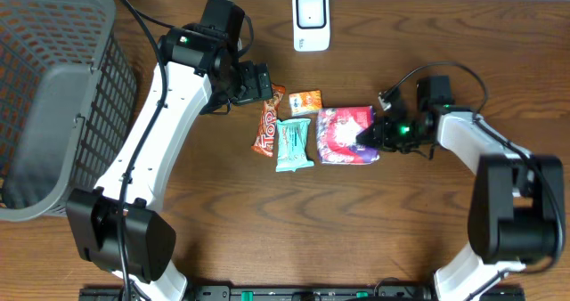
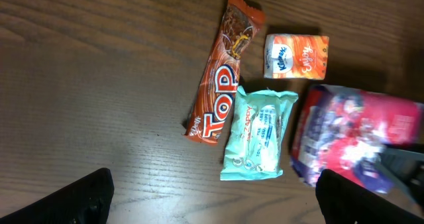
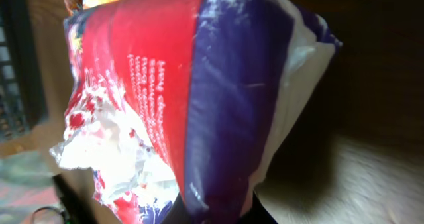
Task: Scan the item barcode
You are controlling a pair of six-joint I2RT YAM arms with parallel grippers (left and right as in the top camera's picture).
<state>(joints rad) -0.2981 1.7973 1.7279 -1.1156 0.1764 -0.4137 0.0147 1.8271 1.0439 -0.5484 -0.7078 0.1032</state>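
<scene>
My right gripper (image 1: 368, 135) is shut on the right edge of a red and purple packet (image 1: 343, 134), which lies at the table's middle right. In the right wrist view that packet (image 3: 199, 91) fills the frame, pinched at the bottom between the dark fingers of the right gripper (image 3: 218, 214). No barcode shows on it. My left gripper (image 2: 218, 207) hovers open above bare wood, just short of the row of items, and the left gripper (image 1: 256, 82) holds nothing. The packet (image 2: 351, 138) appears blurred in the left wrist view.
An orange TOP bar (image 1: 267, 121), a teal packet (image 1: 293, 145) and a small orange tissue pack (image 1: 305, 101) lie left of the held packet. A white scanner-like device (image 1: 311, 21) stands at the back edge. A grey basket (image 1: 53, 96) fills the far left.
</scene>
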